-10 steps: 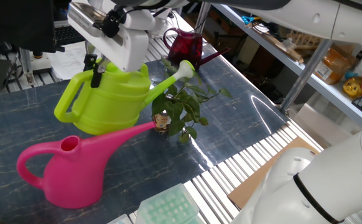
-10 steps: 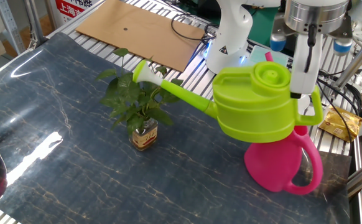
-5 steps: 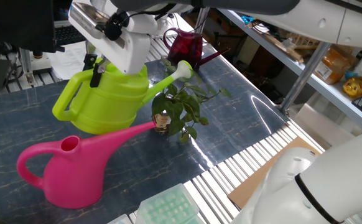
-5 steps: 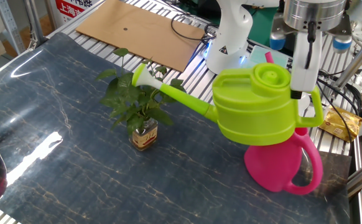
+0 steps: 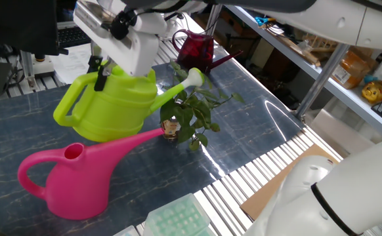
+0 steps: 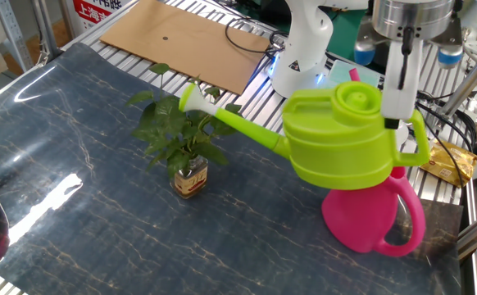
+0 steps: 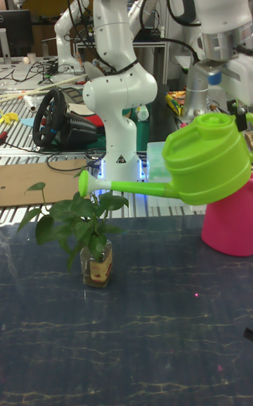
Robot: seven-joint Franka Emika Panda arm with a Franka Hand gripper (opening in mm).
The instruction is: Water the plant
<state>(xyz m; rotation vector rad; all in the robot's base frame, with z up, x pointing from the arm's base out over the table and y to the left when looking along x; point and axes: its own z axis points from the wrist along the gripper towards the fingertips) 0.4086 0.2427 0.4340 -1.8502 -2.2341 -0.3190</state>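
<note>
Tilted slightly further, watering can [image 6: 341, 139] — gripper [image 6: 400, 115] seemingly clamping its handle — overhangs plant [image 6: 179, 139].

— How's the light?
— Bright and even, coming from overhead. White glare streaks lie on the dark glossy surface [image 6: 74, 184], in both fixed views.
— Sharp?
— Mostly. The tall view is dimmer and softer, its background darker, with a blue glow at the white arm's base [image 7: 119, 167].
</note>
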